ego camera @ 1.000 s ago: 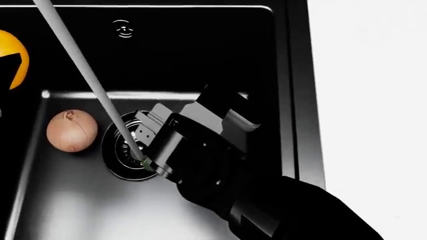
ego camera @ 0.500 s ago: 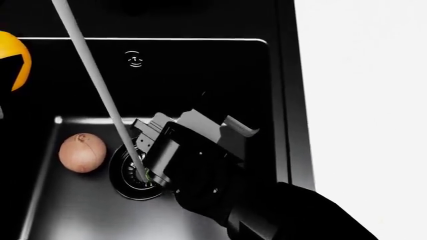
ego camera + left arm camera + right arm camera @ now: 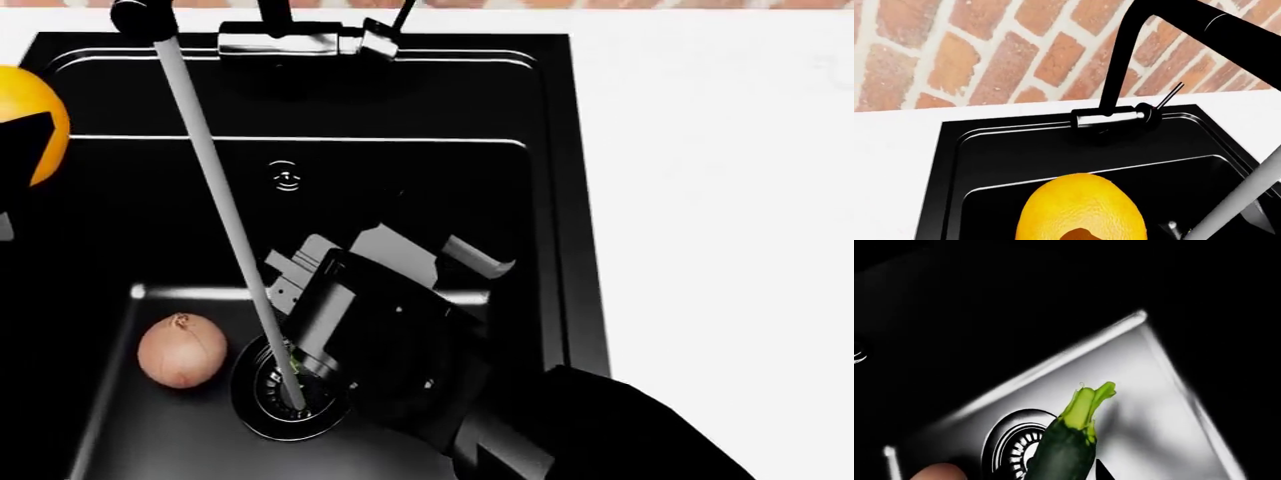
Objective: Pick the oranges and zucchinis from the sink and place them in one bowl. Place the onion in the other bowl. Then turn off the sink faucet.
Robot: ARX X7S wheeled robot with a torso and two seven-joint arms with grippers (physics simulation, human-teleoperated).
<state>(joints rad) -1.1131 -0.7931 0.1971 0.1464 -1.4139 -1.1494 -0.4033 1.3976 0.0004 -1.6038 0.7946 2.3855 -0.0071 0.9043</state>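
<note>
The black sink (image 3: 574,200) fills the head view, with its ribbed drain (image 3: 254,405) low in the middle. The onion (image 3: 180,350) lies on the basin floor beside the drain. My right gripper (image 3: 296,320) hangs over the drain, shut on a dark green zucchini (image 3: 1067,450) whose light stem tip points away. My left gripper (image 3: 14,150) is at the left edge of the head view, shut on an orange (image 3: 30,120), which looms large in the left wrist view (image 3: 1081,210). The faucet (image 3: 1134,65) runs; its water stream (image 3: 220,210) falls into the drain. Both bowls are out of view.
The faucet's silver base (image 3: 287,42) and thin lever handle (image 3: 1171,95) sit at the sink's back rim. White counter (image 3: 721,200) lies right of the sink. A brick wall (image 3: 954,50) stands behind it.
The head view has shifted, so the sink has slid down the picture and the faucet has come into view. My right gripper with the zucchini now sits higher above the drain.
</note>
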